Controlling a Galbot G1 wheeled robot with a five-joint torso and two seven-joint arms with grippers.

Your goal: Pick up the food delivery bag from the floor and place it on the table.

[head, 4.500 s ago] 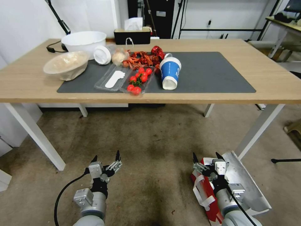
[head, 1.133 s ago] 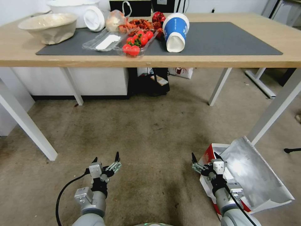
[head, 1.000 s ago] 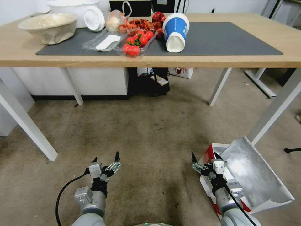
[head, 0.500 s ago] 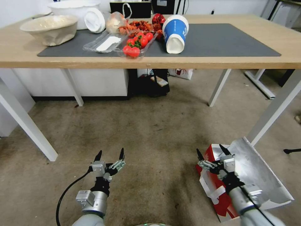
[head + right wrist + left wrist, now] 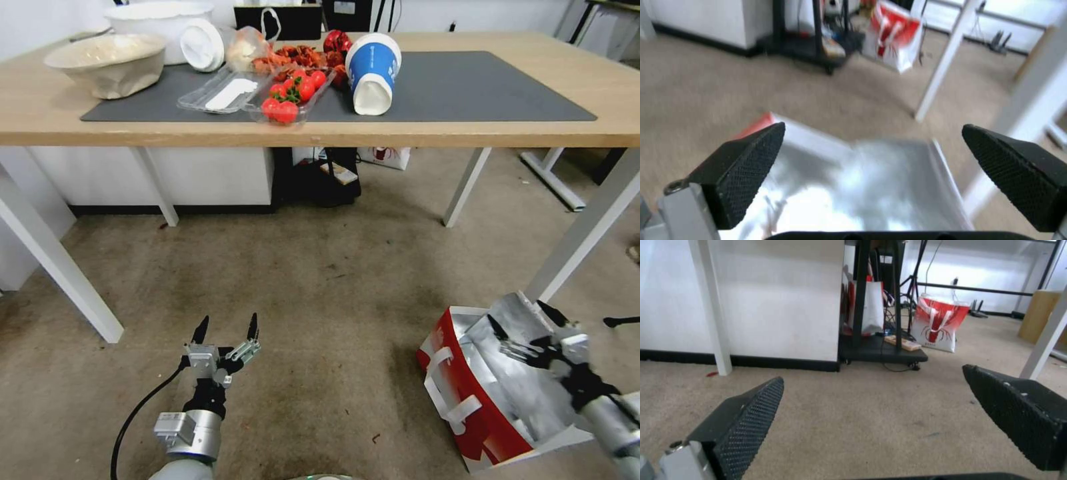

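The food delivery bag (image 5: 467, 400) stands on the floor (image 5: 313, 287) at the lower right, red side panel and white strap handles facing me, mouth open onto silver foil lining (image 5: 862, 186). My right gripper (image 5: 519, 319) hovers open over that mouth, its fingers spread wide above the foil, touching nothing. My left gripper (image 5: 227, 327) hangs open and empty low over bare floor at the lower left, well away from the bag. Beyond both stands the table (image 5: 480, 133) with its dark grey mat (image 5: 467, 87).
A white table leg (image 5: 583, 230) rises just behind the bag. The table's left half carries tomatoes and bowls, and just right of centre stands a blue-and-white cup (image 5: 370, 67). Under the table are a black cart (image 5: 327, 177) and another red-and-white bag (image 5: 936, 328).
The right gripper has swung right, from the bag's near red side to over its open foil-lined mouth. The left gripper has barely shifted. The camera dropped lower earlier on.
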